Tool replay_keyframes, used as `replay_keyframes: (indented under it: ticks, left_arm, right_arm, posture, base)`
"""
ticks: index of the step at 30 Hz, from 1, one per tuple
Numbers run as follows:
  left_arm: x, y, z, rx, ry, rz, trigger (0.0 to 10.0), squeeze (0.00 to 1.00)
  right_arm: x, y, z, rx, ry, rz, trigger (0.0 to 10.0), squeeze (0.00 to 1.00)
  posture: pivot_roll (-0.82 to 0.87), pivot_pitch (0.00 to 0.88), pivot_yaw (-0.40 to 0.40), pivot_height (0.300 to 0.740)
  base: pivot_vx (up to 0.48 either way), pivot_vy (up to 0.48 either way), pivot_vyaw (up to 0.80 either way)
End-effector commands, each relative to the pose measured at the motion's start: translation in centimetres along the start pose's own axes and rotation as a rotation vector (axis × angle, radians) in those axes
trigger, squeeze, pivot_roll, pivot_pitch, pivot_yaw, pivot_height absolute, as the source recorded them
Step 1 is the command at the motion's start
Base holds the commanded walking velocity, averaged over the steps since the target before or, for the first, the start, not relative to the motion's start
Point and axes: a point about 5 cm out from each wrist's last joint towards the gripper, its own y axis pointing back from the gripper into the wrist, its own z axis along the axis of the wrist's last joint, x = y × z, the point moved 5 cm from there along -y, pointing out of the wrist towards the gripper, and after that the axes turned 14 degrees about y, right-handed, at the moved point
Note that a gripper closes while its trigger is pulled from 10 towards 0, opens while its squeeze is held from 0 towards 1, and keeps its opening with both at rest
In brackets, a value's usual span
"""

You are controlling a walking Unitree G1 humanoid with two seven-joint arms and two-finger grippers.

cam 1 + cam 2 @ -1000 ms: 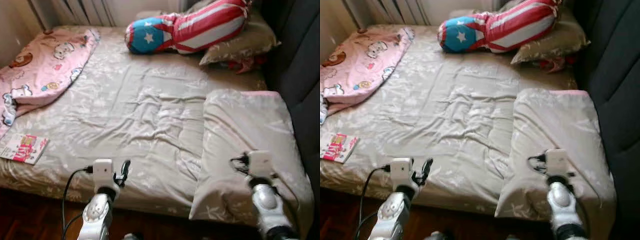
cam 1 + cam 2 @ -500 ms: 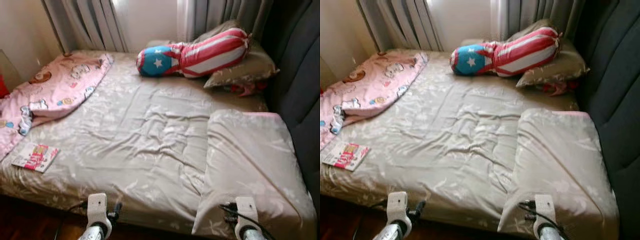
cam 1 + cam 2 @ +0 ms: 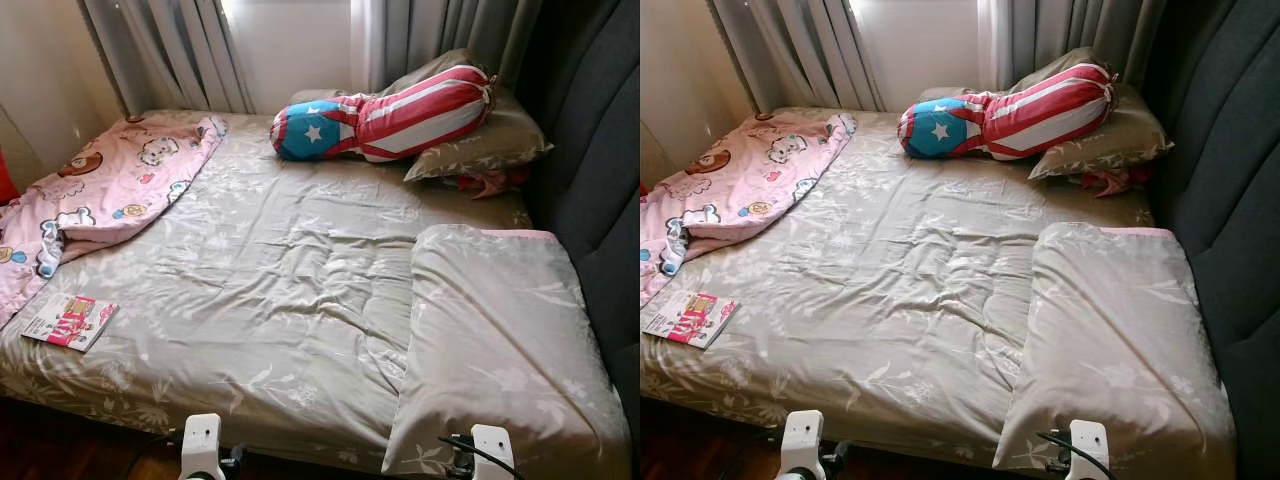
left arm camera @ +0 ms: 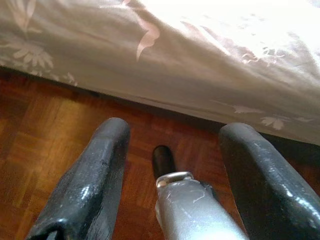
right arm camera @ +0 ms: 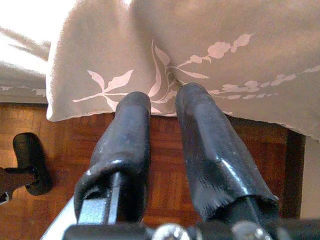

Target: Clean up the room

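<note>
We hold the right gripper (image 5: 162, 107) pinched on the hem of the folded blanket (image 3: 495, 330), which lies directly ahead on the bed (image 3: 280, 290). The cloth is soft, light and limp; grip a corner. The left gripper (image 4: 172, 145) hangs open and empty.

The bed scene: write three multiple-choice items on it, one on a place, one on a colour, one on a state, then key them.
1. Where does the magazine lie?
A. on the bed's near left corner
B. on the pillows
C. on the floor

2. What colour is the cartoon-print blanket?
A. green
B. pink
C. black

3. How does the left end effector stand?
A. shut on the sheet
B. shut on the magazine
C. open, holding nothing

Key: 1 A, it rests on the bedspread there; 2 B, pink fabric; 3 C, its fingers are apart over bare floor.
</note>
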Motion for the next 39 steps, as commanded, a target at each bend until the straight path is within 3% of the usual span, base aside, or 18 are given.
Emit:
replay_keyframes:
  ticks: [1, 8, 18, 19, 32, 39]
  left_arm:
    - [0.6, 0.0, 0.0, 0.01, -0.003, 0.023, 10.0, 0.0]
    - [1.5, 0.1, 0.0, 0.012, 0.037, 0.074, 10.0, 0.0]
    - [1.3, 0.0, 0.1, 0.011, 0.032, 0.071, 10.0, 0.0]
    - [1.2, 0.0, 0.1, 0.014, 0.029, 0.069, 10.0, 0.0]
    - [1.6, 0.2, -0.6, 0.032, 0.034, 0.089, 10.0, 0.0]
    - [2.2, 0.4, -1.0, 0.048, 0.036, 0.107, 10.0, 0.0]
  right_arm:
    - [0.2, 0.0, 0.1, -0.001, -0.002, -0.001, 10.0, 1.0]
    - [0.5, 0.0, 0.1, 0.0, 0.031, 0.016, 10.0, 1.0]
    - [0.9, 0.0, -0.1, 0.01, 0.067, 0.031, 10.0, 0.99]
    - [1.0, 0.0, -0.1, 0.011, 0.071, 0.035, 10.0, 0.0]
    - [1.0, 0.3, -1.5, 0.045, 0.07, 0.048, 10.0, 0.0]
    - [1.1, 0.3, -1.7, 0.051, 0.069, 0.048, 10.0, 0.0]
  posture:
    - [-0.13, 0.099, 0.041, 0.74]
    - [-0.13, 0.13, 0.036, 0.74]
    - [-0.12, 0.155, 0.035, 0.74]
    - [-0.12, 0.161, 0.037, 0.74]
    - [-0.11, 0.189, 0.044, 0.74]
    - [-0.11, 0.194, 0.043, 0.74]
  base:
    - [0.0, 0.0, 0.0]
    - [0.0, 0.0, 0.0]
    - [0.0, 0.0, 0.0]
    - [0.0, 0.0, 0.0]
    - [0.0, 0.0, 0.0]
    - [0.0, 0.464, 0.0]
